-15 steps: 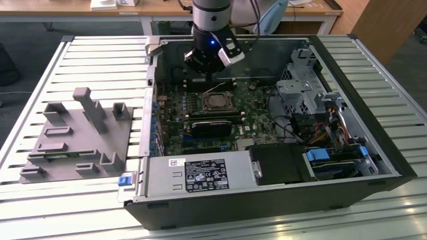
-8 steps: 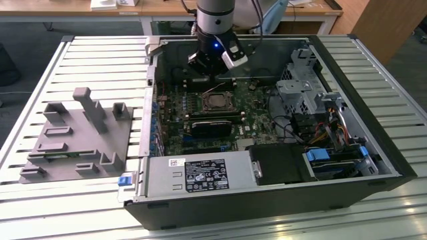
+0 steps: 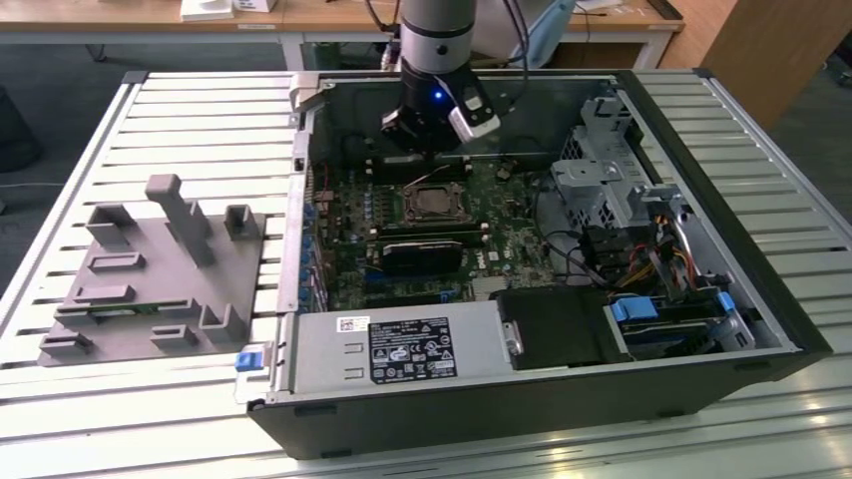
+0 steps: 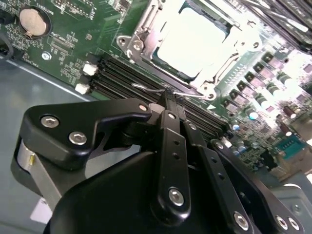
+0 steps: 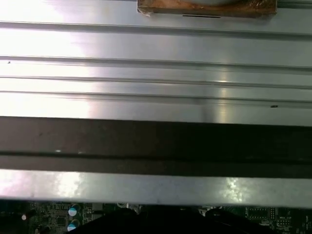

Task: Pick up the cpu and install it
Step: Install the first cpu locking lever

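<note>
- Across the slatted metal surface [image 3: 120, 419] lies an open computer case [image 3: 560, 399], its green motherboard [image 3: 346, 215] facing up in the exterior view.
- Beside the case, toward the exterior view's left, sits a gray plastic fixture [image 3: 147, 274] with upright posts, well apart from the arm.
- Along the near wall of the case sits the silver power supply [image 3: 399, 349], with a drive cage [image 3: 600, 185] toward the exterior view's right.
- Over the far part of the motherboard hangs the robot arm [image 3: 437, 40], reaching down into the case.
- At its end, the tool [image 4: 168, 95] has its black fingers [image 4: 171, 146] pressed together with no gap and nothing between them; the tips sit just beside the socket frame, at a thin wire lever [image 4: 156, 89].
- Seated in the motherboard socket [image 4: 141, 46], inside its metal frame, is the cpu [image 4: 190, 41], its shiny top glaring bright in the second wrist view; it also shows at the board's middle in the exterior view [image 3: 429, 205].
</note>
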### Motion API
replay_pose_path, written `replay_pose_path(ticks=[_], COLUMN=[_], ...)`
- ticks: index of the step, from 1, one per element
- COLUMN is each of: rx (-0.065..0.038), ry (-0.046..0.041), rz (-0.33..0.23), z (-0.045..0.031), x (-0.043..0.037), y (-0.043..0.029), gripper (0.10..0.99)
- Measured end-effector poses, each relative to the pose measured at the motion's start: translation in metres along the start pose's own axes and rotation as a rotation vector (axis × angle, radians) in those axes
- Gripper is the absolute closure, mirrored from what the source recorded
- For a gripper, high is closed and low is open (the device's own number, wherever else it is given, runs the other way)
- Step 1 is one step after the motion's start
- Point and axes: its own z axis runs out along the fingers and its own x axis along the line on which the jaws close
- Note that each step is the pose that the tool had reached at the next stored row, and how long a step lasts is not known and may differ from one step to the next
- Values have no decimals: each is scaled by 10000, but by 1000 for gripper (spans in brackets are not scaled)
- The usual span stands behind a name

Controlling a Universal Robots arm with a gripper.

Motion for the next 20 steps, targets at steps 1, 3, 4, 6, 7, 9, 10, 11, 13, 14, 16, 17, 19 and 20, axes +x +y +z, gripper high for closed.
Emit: replay_pose_path(ticks=[1, 3, 4, 6, 7, 9, 10, 11, 13, 14, 16, 17, 19, 20], rx=[-1, -1, -1, -1, -1, -2, -2, 0, 12, 13, 13, 13, 12, 13], ry=[10, 16, 18, 23, 24, 29, 29, 29, 30, 30, 30, 31, 31, 32], rz=[-5, -11, -10, -10, -10, -10, -10, -10, -10, -9, -9, -10, -10, -10], z=[7, 21, 25, 34, 38, 47, 52, 56, 65, 72, 92, 103, 125, 136], x=[-16, -36, -47, -75, -90, -118, -127, -133, -141, -146, -157, -165, -176, -179], y=[2, 5, 6, 5, 5, 3, 3, 2, 1, 1, -1, -2, -4, -5], gripper=[980, 980, 980, 980, 980, 980, 980, 980, 980, 980, 980, 980, 980, 980])
